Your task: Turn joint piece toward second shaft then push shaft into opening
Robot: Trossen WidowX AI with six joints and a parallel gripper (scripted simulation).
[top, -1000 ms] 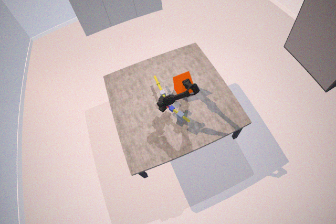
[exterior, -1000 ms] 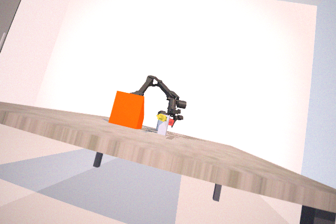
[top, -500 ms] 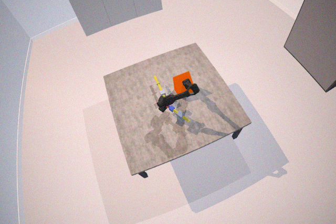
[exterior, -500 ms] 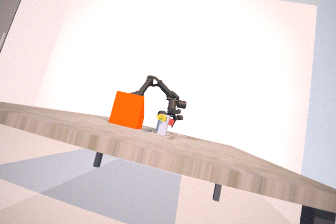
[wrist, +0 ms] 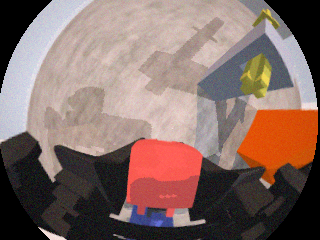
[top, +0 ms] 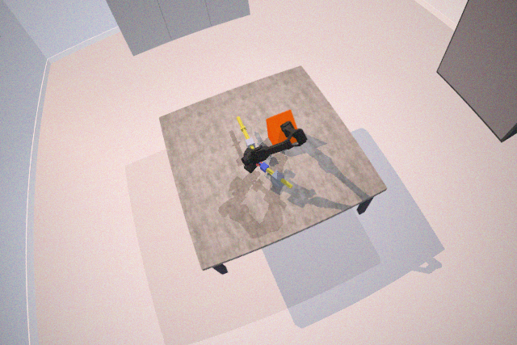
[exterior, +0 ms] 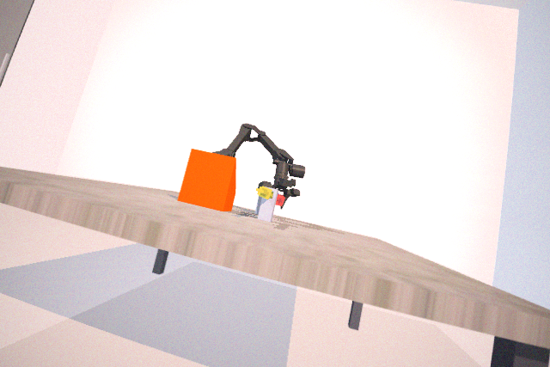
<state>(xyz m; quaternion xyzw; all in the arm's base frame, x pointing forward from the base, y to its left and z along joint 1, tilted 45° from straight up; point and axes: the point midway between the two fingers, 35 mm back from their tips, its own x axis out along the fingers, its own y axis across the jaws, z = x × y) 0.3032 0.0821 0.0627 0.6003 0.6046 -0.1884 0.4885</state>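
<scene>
Fingers of the gripper (top: 250, 162) (exterior: 284, 198) (wrist: 162, 172) clamped on the red joint piece (top: 258, 164) (exterior: 280, 199) (wrist: 165, 172); the second shaft (top: 241, 124) (exterior: 265, 192) (wrist: 256, 76) stands off to one side of them, apart. Turning step, judged: swing slowly about the hinges, without pulling, until the opening faces the shaft. Its block (top: 250, 141) (exterior: 266, 207) (wrist: 245, 70) and the orange box (top: 279, 127) (exterior: 207, 180) (wrist: 282, 137) bound that side; opposite looks roomier.

The robot's arm (top: 275, 148) (exterior: 269, 145) is a slim chain of matte black, faintly brownish segments. Its long links run narrow between chunkier joints, with an opening through the frame near the elbow. A stubby cylinder juts from the wrist. The claw (exterior: 286, 204) (wrist: 164, 175) is equally dark, its fingers broad, angular and tapered, flanked by blocky, stepped housings.
</scene>
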